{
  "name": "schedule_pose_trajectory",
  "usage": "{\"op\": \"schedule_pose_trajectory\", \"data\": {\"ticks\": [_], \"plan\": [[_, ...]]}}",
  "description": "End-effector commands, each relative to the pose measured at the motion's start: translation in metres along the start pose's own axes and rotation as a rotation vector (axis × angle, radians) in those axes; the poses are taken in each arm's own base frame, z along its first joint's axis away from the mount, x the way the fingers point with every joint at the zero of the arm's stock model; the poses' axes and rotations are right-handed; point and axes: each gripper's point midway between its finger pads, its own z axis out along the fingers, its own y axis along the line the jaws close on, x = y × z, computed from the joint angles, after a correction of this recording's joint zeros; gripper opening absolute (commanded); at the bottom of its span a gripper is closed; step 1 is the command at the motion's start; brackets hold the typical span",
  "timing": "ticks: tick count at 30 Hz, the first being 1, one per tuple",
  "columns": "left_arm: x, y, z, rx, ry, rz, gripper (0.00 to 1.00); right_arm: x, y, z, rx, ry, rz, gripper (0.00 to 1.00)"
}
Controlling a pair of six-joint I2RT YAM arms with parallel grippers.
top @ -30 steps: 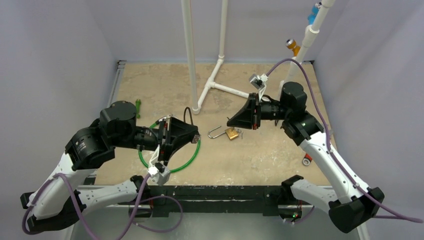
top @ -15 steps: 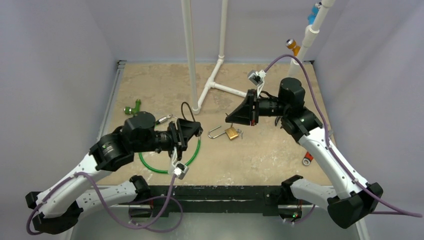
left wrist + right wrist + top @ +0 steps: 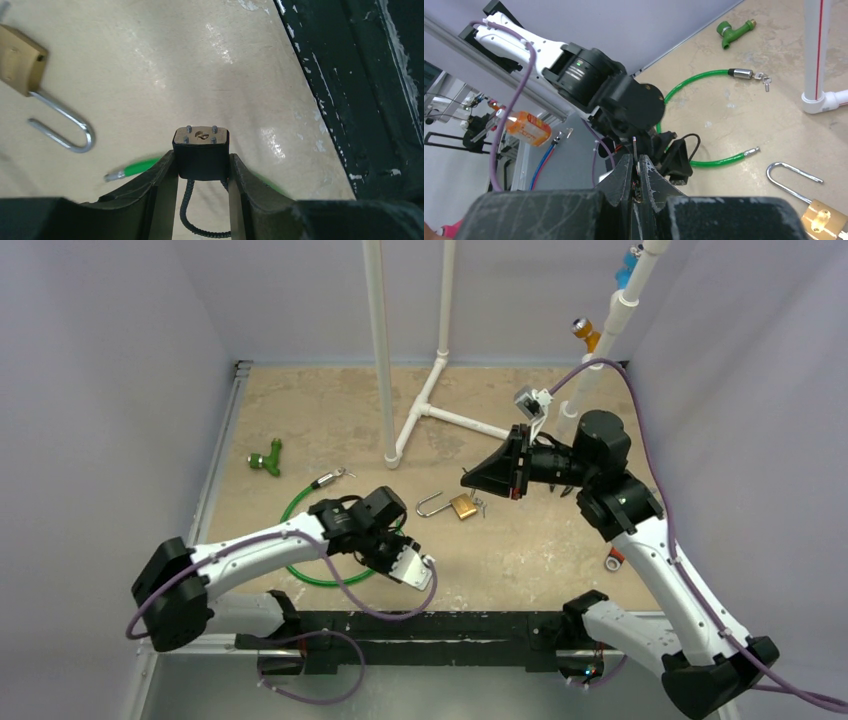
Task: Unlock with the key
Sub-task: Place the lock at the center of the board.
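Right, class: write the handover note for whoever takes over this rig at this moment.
Left end effector: shut on the black lock, keyhole facing outward.
Right end effector: shut on the key, tip sticking out.
Brass padlock: lying on the table between the arms.
Done: lock and key are both held.
Left: bring the key to the keyhole, insert, turn.

The right gripper (image 3: 635, 165) is pinching a thin key (image 3: 634, 146), tip forward, between closed fingers, while the left arm (image 3: 624, 100) is pointing down at the table with a black lock (image 3: 676, 159) at its tip, a green cable (image 3: 696, 82) is curving beside it, and a brass padlock (image 3: 823, 220) is lying, shackle open, at lower right.
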Motion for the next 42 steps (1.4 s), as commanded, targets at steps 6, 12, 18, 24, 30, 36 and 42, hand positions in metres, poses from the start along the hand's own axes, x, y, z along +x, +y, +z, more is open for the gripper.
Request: {"op": "schedule_pose_trajectory", "data": {"ticks": [6, 12, 18, 24, 30, 36, 42], "plan": [[0.012, 0.008, 0.051, -0.034, 0.048, -0.256, 0.35, -0.001, -0.014, -0.013, 0.045, -0.033, 0.012, 0.00], [0.013, 0.010, 0.056, -0.012, 0.096, -0.252, 0.71, -0.002, -0.015, -0.015, 0.040, -0.037, 0.014, 0.00], [0.009, 0.003, 0.040, 0.102, 0.031, -0.315, 1.00, -0.001, -0.012, -0.019, 0.040, -0.046, 0.013, 0.00], [0.005, 0.000, 0.033, 0.204, -0.040, -0.301, 0.96, -0.002, -0.012, -0.020, 0.036, -0.052, 0.014, 0.00], [0.024, 0.008, 0.042, 0.154, 0.029, -0.247, 0.64, -0.003, -0.013, -0.021, 0.041, -0.056, 0.017, 0.00], [0.044, 0.011, 0.052, 0.171, 0.129, -0.232, 0.45, -0.005, -0.013, -0.021, 0.042, -0.059, 0.018, 0.00], [0.050, 0.011, 0.056, 0.196, 0.171, -0.219, 0.40, -0.004, -0.016, -0.021, 0.052, -0.057, 0.025, 0.00]]}}
